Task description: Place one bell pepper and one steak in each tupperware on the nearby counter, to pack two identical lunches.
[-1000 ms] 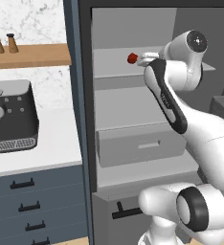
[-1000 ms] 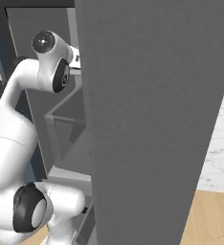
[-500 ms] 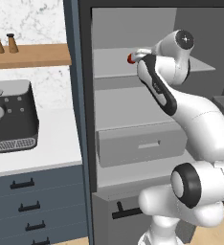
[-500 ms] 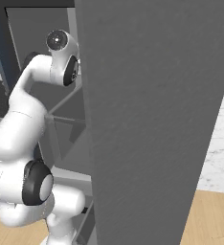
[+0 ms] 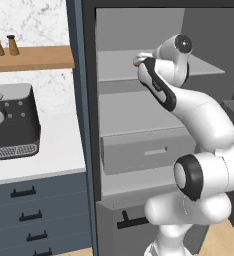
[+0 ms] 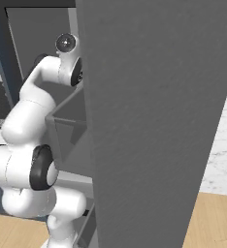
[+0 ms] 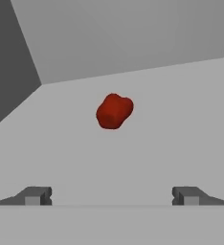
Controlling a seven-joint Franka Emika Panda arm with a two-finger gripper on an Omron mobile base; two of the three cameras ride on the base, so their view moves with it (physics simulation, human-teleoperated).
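From my seat I see the coffee machine (image 5: pixel 14 120) on the counter (image 5: pixel 54 150) left of the fridge shelf (image 7: pixel 171 119), where the bell pepper (image 7: pixel 114 111) lies ahead of my wide-spread, empty gripper (image 7: pixel 112 196).

Left base view. White jointed robot arm (image 5: pixel 199 120) rising from lower right into an open grey cabinet interior (image 5: pixel 139 115), its wrist at the upper grey shelf (image 5: pixel 119 65) beside a small glossy red bell pepper (image 5: pixel 136 61). At left, a black coffee machine (image 5: pixel 13 120) on the white counter (image 5: pixel 54 150); two shakers (image 5: pixel 3 45) on a wooden wall shelf (image 5: pixel 34 57), upper left.
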